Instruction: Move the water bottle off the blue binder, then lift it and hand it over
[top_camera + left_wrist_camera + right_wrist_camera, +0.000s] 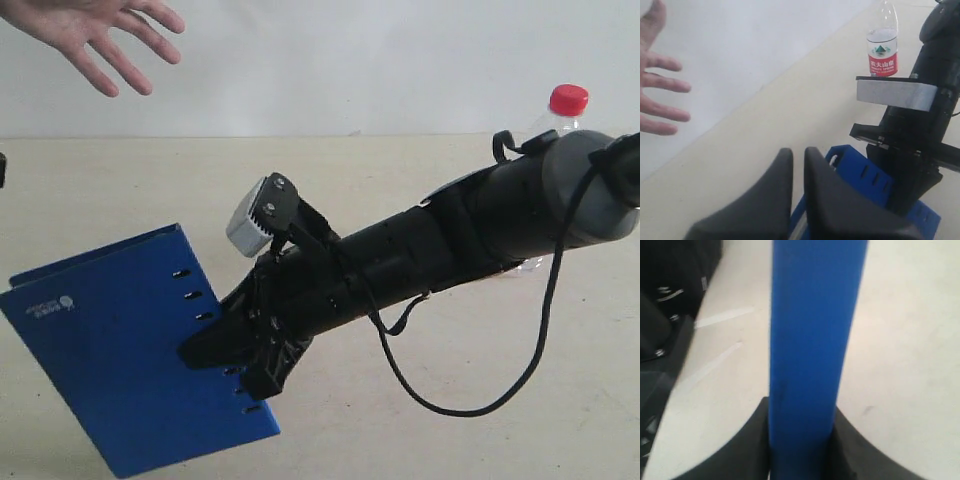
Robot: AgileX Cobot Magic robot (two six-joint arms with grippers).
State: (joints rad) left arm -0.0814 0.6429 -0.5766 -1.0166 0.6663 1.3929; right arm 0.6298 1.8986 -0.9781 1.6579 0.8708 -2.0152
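The blue binder (110, 340) is tilted, slotted edge toward my right arm, which reaches across the middle. My right gripper (235, 355) is shut on that edge. In the right wrist view the binder (815, 315) runs straight between the right gripper's (801, 410) black fingers. The water bottle (566, 103) stands upright on the table behind my right arm, only its red cap and base showing. The left wrist view shows the bottle, its cap out of view, and the binder's slots (865, 175). My left gripper (797, 152) is shut and holds nothing.
An open human hand (100, 35) hovers at the upper left, also at the edge of the left wrist view, hand (655, 95). The beige table (400, 170) meets a white wall behind. A cable (480, 405) loops below my right arm.
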